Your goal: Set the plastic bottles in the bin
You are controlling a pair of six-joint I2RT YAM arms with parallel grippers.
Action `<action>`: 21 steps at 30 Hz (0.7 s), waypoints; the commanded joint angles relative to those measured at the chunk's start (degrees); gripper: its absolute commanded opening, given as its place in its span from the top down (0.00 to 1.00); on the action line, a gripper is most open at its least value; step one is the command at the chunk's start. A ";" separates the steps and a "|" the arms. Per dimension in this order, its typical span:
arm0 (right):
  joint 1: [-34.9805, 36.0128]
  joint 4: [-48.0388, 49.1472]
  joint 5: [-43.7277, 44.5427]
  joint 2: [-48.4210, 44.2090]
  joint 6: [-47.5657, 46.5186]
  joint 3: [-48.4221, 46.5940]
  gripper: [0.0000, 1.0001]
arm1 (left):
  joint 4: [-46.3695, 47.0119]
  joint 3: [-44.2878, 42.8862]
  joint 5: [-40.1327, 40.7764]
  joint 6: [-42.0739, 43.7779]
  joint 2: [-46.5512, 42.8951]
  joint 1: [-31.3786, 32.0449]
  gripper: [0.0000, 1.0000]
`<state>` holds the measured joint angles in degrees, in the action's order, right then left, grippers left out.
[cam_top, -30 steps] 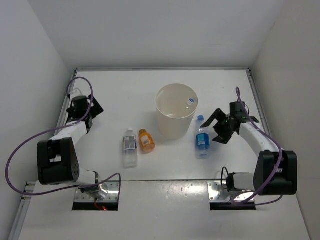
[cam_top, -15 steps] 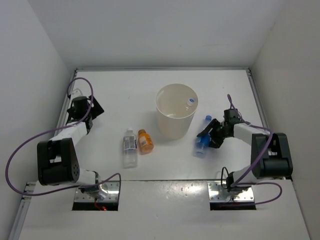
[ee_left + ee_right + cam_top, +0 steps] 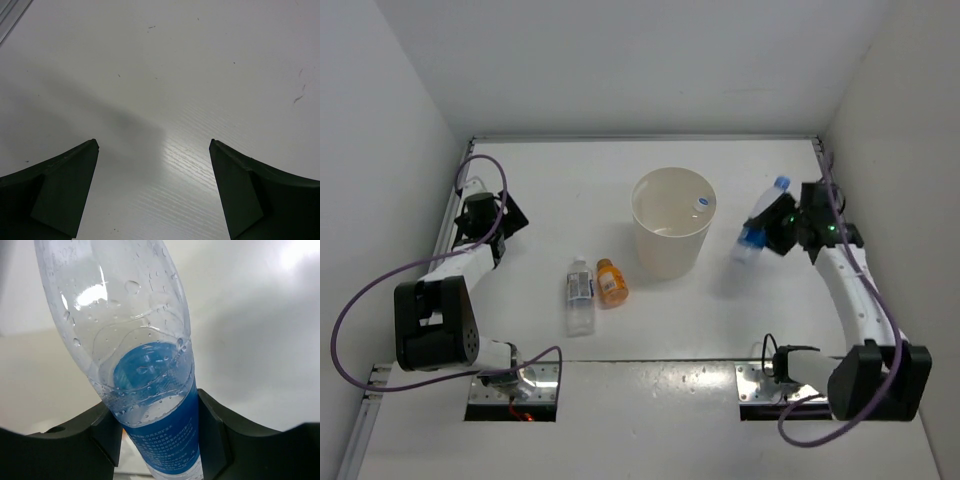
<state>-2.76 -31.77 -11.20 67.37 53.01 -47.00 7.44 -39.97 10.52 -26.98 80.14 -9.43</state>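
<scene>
The round cream-white plastic bin [image 3: 670, 262] stands in the middle of the white table [image 3: 620, 170]. To the right of the bin, the right pincer [image 3: 777, 224] is squeezed tight around the clear plastic bottle with the blue label [image 3: 756, 232]. It holds the bottle up in the air, off the table, and the bottle is tipped to one side. In the right wrist view the two dark fingers [image 3: 215, 435] press on the blue label from both sides, and little drops of water sit inside the clear part. Inside the bin, by its right wall, is a small clear bottle [image 3: 701, 203]. Left of the bin and a bit nearer to the arms, the short orange plastic bottle [image 3: 611, 282] lies on the table. Just beside it, on the side away from the bin, lies the small clear bottle with the white label [image 3: 579, 293]. Far to the left of the bin, the left pincer [image 3: 154, 195] is wide open with nothing in it, and only bare table shows between its fingers.
</scene>
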 commanded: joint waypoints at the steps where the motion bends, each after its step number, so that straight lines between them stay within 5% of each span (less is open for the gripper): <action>1: -0.49 -4.01 6.46 -4.97 -2.38 -13.80 0.65 | 2.49 0.15 -0.94 0.70 -1.83 -0.59 0.00; 6: 1.62 9.51 -3.97 -6.20 -3.01 -18.30 0.83 | 3.72 0.15 -3.67 1.76 -1.31 -0.59 0.00; 10: 5.04 20.59 -6.82 -7.96 -3.00 -17.16 0.83 | 4.25 -0.38 -4.20 1.23 -1.30 -0.59 0.00; 14: 11.80 20.70 -8.13 -1.39 -8.70 -28.10 0.84 | 4.25 -0.38 -6.04 1.93 -0.77 -0.59 0.00; 21: 27.01 12.19 3.81 10.57 -18.91 -36.40 0.83 | 4.95 0.33 -4.12 -1.21 -0.77 -0.59 0.00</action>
<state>20.53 -16.91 -12.36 74.83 39.88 -81.65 10.02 -39.97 5.23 -26.02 80.14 -9.43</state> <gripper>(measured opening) 0.527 0.997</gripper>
